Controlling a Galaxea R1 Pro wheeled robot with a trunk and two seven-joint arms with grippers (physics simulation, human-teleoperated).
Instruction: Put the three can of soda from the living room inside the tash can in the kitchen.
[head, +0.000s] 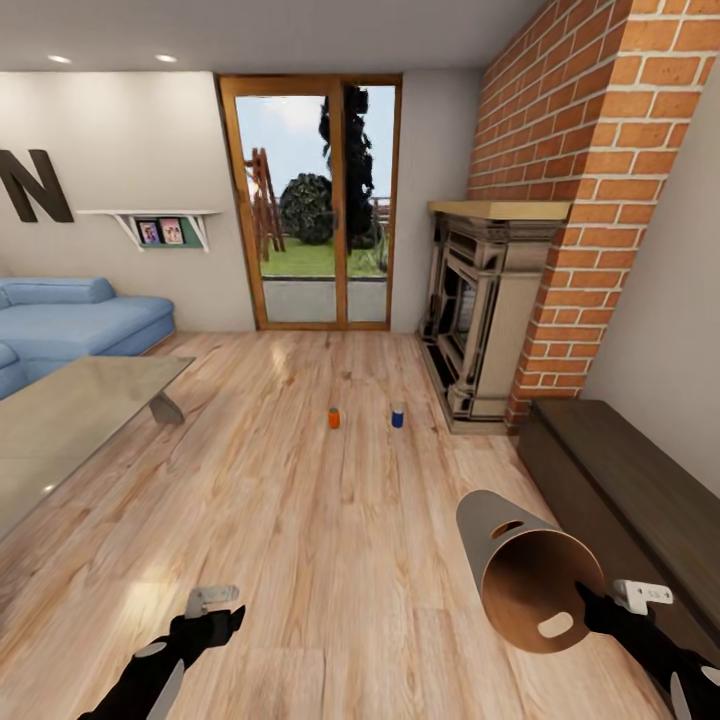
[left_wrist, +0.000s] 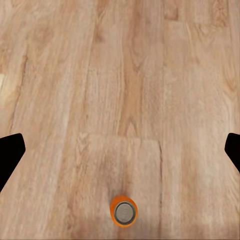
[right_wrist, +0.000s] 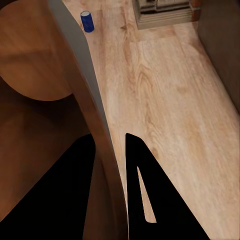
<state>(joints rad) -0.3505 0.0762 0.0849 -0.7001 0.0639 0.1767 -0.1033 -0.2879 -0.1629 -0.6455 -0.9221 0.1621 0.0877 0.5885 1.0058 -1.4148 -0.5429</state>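
Standing in the living room, facing the brick fireplace (head: 480, 315) and the wood-framed glass doors (head: 310, 200) just beside it. On the wood floor (head: 330, 520) short of the fireplace, two soda cans upright and apart: the orange can (head: 334, 418) and, nearer the hearth, the blue can (head: 397, 416). Well apart from the fireplace, toward the doors' far side, the light-blue sofa (head: 70, 320) and the glass coffee table (head: 70, 420) in front of it.

Right gripper (right_wrist: 111, 165) clamped on the rim of the grey trash can (head: 500, 530), one finger inside the brown-orange wall and one outside; bin carried tilted on its side, mouth turned toward the camera, an oval handle slot visible near the rim. Beyond the bin wall, the blue can standing close to the fireplace base.

Left gripper (head: 212, 598) hanging over bare floor, fingers spread wide apart, holding nothing. Below it, another orange can (left_wrist: 124, 212) upright on the boards, seemingly the third can, though hard to place from the head view
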